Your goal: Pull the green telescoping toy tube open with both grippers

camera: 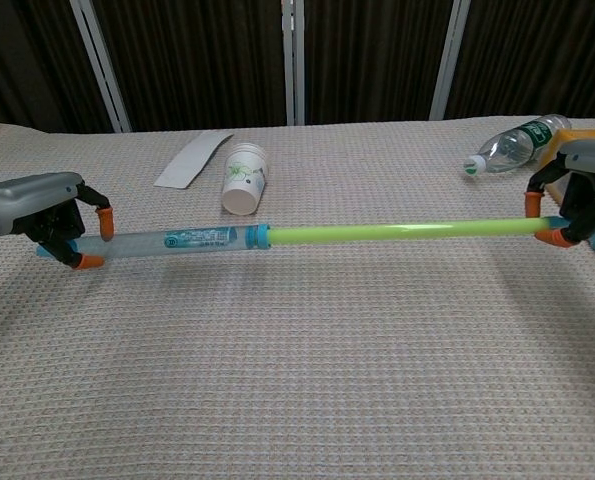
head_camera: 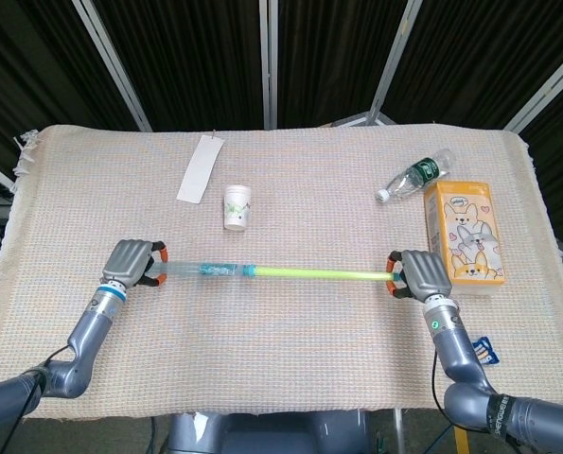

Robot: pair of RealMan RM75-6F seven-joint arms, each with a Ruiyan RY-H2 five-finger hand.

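Observation:
The green telescoping tube [head_camera: 281, 272] [camera: 377, 233] stretches across the table, held just above the cloth. Its clear outer sleeve with a blue collar [camera: 192, 239] lies at the left and the thin green inner rod [head_camera: 319, 273] runs to the right. My left hand [head_camera: 130, 264] [camera: 47, 205] grips the sleeve's left end with its orange-tipped fingers. My right hand [head_camera: 421, 275] [camera: 577, 192] pinches the rod's right end.
A white paper cup [head_camera: 237, 206] [camera: 244, 178] lies just behind the tube. A white paper strip [head_camera: 200, 168] is at the back left. A plastic bottle [head_camera: 415, 175] and an orange carton [head_camera: 464, 234] sit at the right; a blue packet [head_camera: 485, 350] lies near the front edge.

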